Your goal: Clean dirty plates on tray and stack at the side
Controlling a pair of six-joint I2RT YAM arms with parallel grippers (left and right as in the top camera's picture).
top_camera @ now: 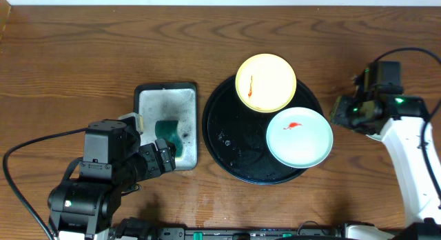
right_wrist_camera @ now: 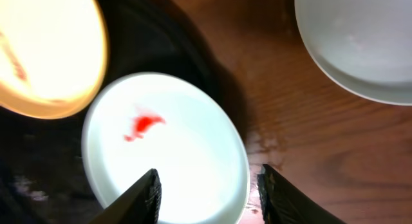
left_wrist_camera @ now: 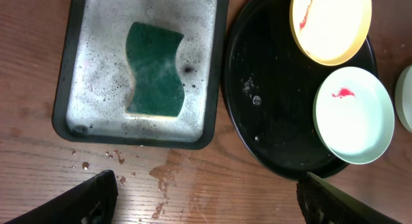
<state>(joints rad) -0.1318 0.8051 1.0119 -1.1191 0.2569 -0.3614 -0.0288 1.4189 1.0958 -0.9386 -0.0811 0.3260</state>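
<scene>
1. On tray [top_camera: 231, 147], far side: yellow plate [top_camera: 266, 82], red streak left of its centre, overhanging the rim.
2. Tray's right side: mint plate [top_camera: 300, 136], red smear near centre, just beside yellow plate.
3. Right of tray, off it: second mint plate [right_wrist_camera: 360, 44], plain surface.
4. Tray glossy black, wet droplets.
5. Right gripper [right_wrist_camera: 209, 195] above tray's right edge, jaws apart, gripping nothing.
6. Left gripper [left_wrist_camera: 212, 205] left of tray, jaws wide apart.
</scene>
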